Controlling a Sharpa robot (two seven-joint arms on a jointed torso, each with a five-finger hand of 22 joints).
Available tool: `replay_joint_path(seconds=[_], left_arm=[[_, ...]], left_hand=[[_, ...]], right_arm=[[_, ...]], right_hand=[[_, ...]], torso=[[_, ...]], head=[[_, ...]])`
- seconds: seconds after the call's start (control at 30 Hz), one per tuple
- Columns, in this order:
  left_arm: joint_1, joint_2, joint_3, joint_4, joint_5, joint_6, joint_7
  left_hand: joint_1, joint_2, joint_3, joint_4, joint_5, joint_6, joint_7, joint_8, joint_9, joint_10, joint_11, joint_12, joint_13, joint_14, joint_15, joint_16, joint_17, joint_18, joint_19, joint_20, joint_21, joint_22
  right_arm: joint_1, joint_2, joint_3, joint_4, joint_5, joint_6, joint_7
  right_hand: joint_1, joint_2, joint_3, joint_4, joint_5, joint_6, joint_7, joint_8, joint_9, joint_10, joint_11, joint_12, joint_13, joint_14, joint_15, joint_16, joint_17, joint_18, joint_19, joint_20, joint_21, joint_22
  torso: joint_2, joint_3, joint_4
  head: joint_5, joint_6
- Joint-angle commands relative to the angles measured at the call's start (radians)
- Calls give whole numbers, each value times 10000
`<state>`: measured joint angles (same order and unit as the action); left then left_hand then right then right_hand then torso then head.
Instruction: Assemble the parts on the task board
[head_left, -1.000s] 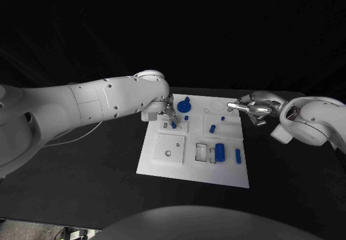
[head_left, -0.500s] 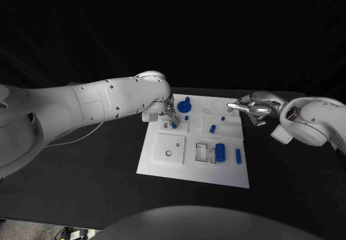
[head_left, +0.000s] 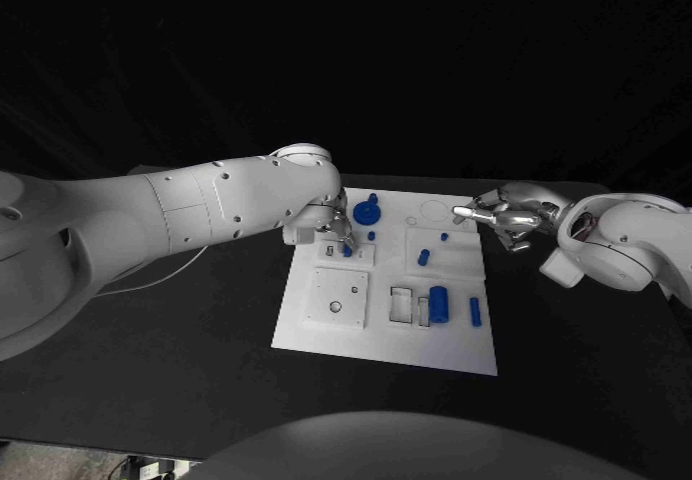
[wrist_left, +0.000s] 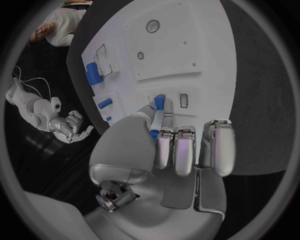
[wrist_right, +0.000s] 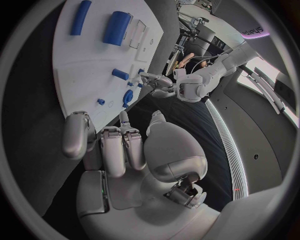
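The white task board lies mid-table. My left hand hovers over its far left corner and pinches a small blue peg between thumb and a finger. In the left wrist view the peg points down at the board, next to a small rectangular slot. My right hand hangs beside the board's far right edge, fingers curled, holding nothing. The right wrist view shows the same hand with no part in it.
On the board stand a blue gear-like piece, a short peg, a thick blue cylinder and a long peg. A raised square plate sits at the near left. Black table surrounds the board.
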<state>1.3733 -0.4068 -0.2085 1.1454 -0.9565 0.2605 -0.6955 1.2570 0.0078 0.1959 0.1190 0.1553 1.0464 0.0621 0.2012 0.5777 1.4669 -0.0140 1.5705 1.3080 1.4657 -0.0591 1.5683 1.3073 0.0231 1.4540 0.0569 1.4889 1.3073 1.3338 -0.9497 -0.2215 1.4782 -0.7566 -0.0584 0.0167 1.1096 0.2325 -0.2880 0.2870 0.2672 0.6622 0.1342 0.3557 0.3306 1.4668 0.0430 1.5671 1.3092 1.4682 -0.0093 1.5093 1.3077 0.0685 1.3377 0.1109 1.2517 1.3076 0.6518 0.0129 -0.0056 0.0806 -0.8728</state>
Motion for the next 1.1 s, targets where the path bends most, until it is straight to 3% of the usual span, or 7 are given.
replay_joint_path(seconds=[0.03, 0.13, 0.3, 0.53, 0.83, 0.97, 1.1], left_arm=[[-67, -1, -40, -5, -175, 363, -1269], [-69, -15, -40, 3, -206, 385, -1270], [-71, -41, -40, 19, -230, 468, -1266], [-73, -131, -40, 65, -236, 336, -1229], [-59, -421, -5, 308, -527, -3, -1233], [72, -758, 64, 708, -635, -283, -1196], [376, -1152, 181, 1216, -678, -454, -1192]], left_hand=[[-260, -33, -88, 177, -223, -229, 84, -91, 28, 1039, 120, 3, 2628, 1051, 109, 25, 2635, 133, -47, 57, -73, 1473], [-663, -148, -364, 421, -417, -447, 194, -140, 91, 1039, 209, 3, 2628, 1051, 186, 25, 2635, 133, -49, 119, -89, 1472], [-1401, -351, -902, 875, -1013, -777, 314, -214, 189, 1039, 300, 3, 2628, 1051, 275, 25, 2635, 141, -61, 213, -123, 1463], [-2347, -685, -1679, 1651, -1076, -1383, 430, -396, 294, 1039, 357, 3, 2628, 1051, 327, 25, 2635, 144, -65, 269, -145, 1485], [-2662, -752, -1992, 1732, -1074, -1564, 465, -344, 438, 1039, 420, 3, 2628, 1051, 367, 25, 2635, 127, -5, 305, -106, 1551], [-2801, -761, -2128, 1740, -1074, -1457, 444, -120, 628, 1039, 446, 3, 2628, 1051, 393, 25, 2635, 106, 75, 332, -50, 1625], [-2784, -771, -2170, 1735, -1072, -1396, 416, 65, 786, 1039, 432, 3, 2628, 1051, 388, 25, 2635, 91, 140, 338, -4, 1684]], right_arm=[[-7, -1, -1, 9, -66, 186, 91], [-8, 5, -1, 0, -66, 193, 95], [-12, 18, -1, -17, -65, 205, 107], [-17, 28, -1, -37, -65, 207, 119], [-20, 20, -1, -43, -64, 191, 126], [-20, 5, -1, -37, -61, 158, 127], [-18, -49, -1, -5, -60, 96, 159]], right_hand=[[104, -3, -55, -20, 56, 33, 24, 15, -14, 1040, 90, 37, 2616, 393, 78, -34, 1880, 106, -66, -1, -35, 1579], [104, -3, -55, -20, 56, 33, 24, 15, -14, 1040, 90, 37, 2616, 393, 78, -34, 1880, 106, -66, -1, -35, 1579], [109, -5, -60, -16, 56, 34, 24, 15, -15, 1040, 91, 37, 2616, 383, 79, -44, 1869, 114, -90, 0, -68, 1569], [110, -5, -62, -15, 56, 34, 25, 15, -16, 1040, 92, 37, 2616, 378, 80, -49, 1863, 117, -98, 0, -80, 1565], [109, -9, -71, -7, 54, 28, 25, 11, -18, 1040, 92, 37, 2616, 365, 81, -62, 1848, 120, -111, 1, -98, 1560], [98, -10, -85, 9, 51, 23, 25, 7, -22, 1040, 93, 37, 2616, 360, 82, -67, 1842, 123, -119, 2, -110, 1557], [74, -11, -111, 29, 44, 18, 24, 3, -26, 1040, 95, 37, 2616, 356, 84, -71, 1838, 123, -122, 4, -116, 1556]], torso=[[1, -3, 5], [2, -3, 5], [-8, -3, 11], [-2, -12, 6], [3, -2, 3], [4, -7, -3], [36, -7, 11]], head=[[2, 2], [5, 2], [5, 2], [-2, 2], [-37, 2], [-75, 2], [-126, 2]])
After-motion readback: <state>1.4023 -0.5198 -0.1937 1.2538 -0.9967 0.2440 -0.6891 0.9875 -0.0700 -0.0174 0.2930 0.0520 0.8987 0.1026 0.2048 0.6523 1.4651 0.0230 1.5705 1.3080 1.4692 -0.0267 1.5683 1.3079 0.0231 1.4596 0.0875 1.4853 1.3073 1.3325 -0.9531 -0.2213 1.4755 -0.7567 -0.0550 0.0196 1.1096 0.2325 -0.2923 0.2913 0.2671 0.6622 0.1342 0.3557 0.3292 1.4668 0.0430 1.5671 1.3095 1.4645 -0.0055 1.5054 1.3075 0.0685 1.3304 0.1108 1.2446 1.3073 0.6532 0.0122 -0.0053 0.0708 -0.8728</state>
